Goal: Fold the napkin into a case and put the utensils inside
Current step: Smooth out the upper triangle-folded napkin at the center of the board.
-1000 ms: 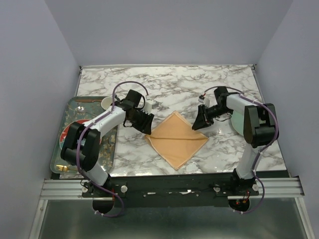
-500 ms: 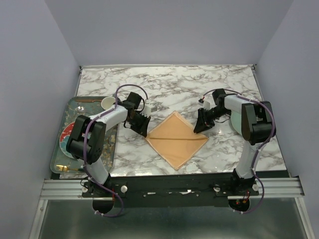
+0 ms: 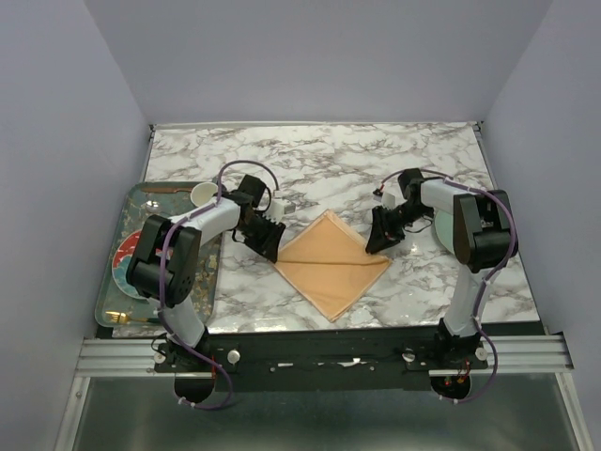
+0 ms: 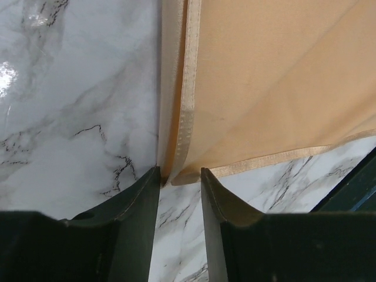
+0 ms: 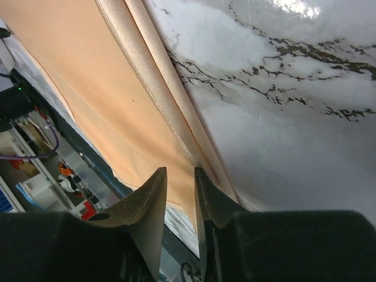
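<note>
Folding stage, by judgement: the napkin lies flat mid-desk, layered and diamond-shaped. Left tool and right tool sit low at its opposite side corners, jaws narrowly parted around the hems, apparently so both corners can be pressed flat.

Folded peach-orange napkin, flat diamond
</note>
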Motion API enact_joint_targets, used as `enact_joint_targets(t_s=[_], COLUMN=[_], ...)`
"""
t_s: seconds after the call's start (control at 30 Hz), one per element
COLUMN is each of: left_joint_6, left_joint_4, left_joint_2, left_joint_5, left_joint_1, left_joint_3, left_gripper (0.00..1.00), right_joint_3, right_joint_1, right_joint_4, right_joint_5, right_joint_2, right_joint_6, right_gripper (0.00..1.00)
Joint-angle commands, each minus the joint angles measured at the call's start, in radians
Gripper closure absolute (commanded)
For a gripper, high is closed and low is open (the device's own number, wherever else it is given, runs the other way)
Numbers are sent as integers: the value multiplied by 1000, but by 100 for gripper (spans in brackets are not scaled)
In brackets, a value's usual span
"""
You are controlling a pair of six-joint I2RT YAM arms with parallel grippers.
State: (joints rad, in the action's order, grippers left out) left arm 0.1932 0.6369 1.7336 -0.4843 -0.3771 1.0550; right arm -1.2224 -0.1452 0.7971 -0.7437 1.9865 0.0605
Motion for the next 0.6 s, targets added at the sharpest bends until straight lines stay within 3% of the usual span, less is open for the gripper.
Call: enact_joint_targets(t_s=[0.0, 0.1, 0.27, 0.47, 0.57], left_joint_6=[-9, 2, -79, -432, -523], left_joint_4=[32, 23, -31, -287, -376], left_joint_2=[-83, -188, -256, -135, -63], left_joint_5=[-37, -132, -301, -405, -459], left_joint_1=[58, 95, 58, 21, -2], left_joint_3=[37, 46, 56, 5, 0], left_gripper=[51, 43, 29, 31, 36], right_joint_3=[-49, -72, -65, -29, -17], right_joint_1=[-7, -7, -11, -68, -109], right_joint_4=[39, 53, 33, -99, -154], right_joint_5=[0, -60, -244, -362, -410], right_joint_2=[-63, -126, -207, -177, -129], right_joint_6=[27, 42, 21, -148, -211], right_gripper=[65, 61, 43, 34, 32])
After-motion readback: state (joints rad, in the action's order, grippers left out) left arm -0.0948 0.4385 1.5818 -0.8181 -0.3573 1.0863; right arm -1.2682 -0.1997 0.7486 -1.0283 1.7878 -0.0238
